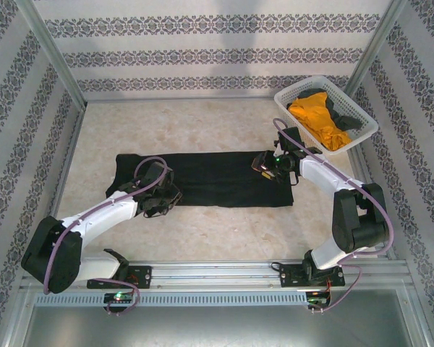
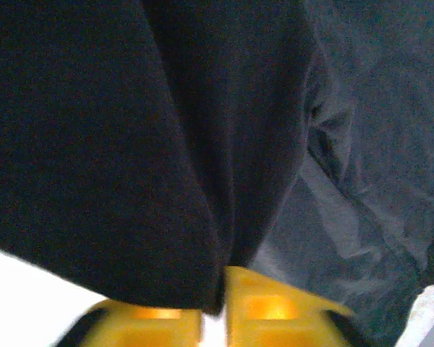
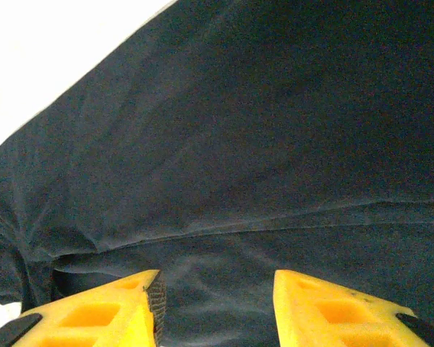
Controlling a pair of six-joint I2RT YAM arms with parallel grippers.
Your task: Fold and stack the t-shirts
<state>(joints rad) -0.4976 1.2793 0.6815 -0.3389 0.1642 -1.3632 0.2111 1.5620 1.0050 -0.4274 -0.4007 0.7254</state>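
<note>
Your left gripper (image 2: 213,318) has its yellow fingers (image 2: 152,322) pressed almost together, with only a thin slit between them. A fold of the black t-shirt (image 2: 94,144) runs down into that slit, so it is pinching the cloth. From the wrist, the pinched fold rises as a dark ridge, and a flatter layer of the same shirt lies to its right.

From above, that left gripper (image 1: 163,202) sits at the near edge of the shirt, towards its left end.

Your right gripper (image 3: 217,303) has its fingers (image 3: 94,314) spread well apart. The black t-shirt (image 3: 239,144) lies flat under and between them, and nothing is caught between the tips. In the top view the right gripper (image 1: 264,168) is over the shirt's right end.

The black t-shirt (image 1: 217,177) stretches as a long band from left to right across the middle of the table (image 1: 202,123).

At the far right corner stands the white basket (image 1: 315,79). Inside it are the orange-yellow t-shirt (image 1: 318,116) and, crumpled beside it, the other dark t-shirt (image 1: 347,119).
</note>
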